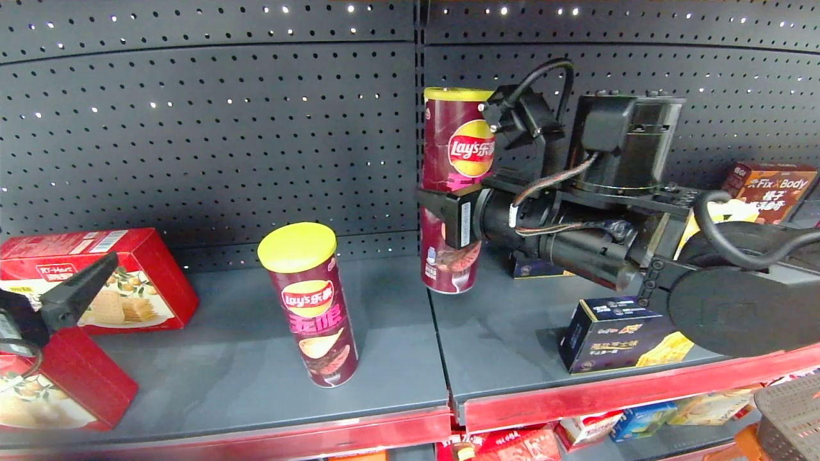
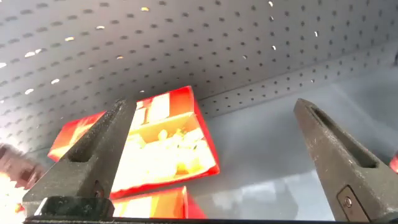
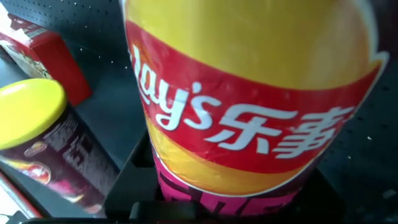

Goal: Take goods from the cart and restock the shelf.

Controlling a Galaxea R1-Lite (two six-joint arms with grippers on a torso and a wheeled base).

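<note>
Two chip cans share this shelf. The right claw is clamped round the middle of one can, held upright near the back wall. Whether its base rests on the shelf or hangs just above it cannot be told; it sits over the seam between two boards. The second can stands free to the claw's left, nearer the front edge. Under the arm behind the claw sits a dark box. Far to the left, the left claw hangs wide open beside red biscuit boxes. The risk is that a tall, narrow can let go tilted, or short of the board, may topple onto its neighbour. The arm could also clip the dark box when it pulls out.
</note>
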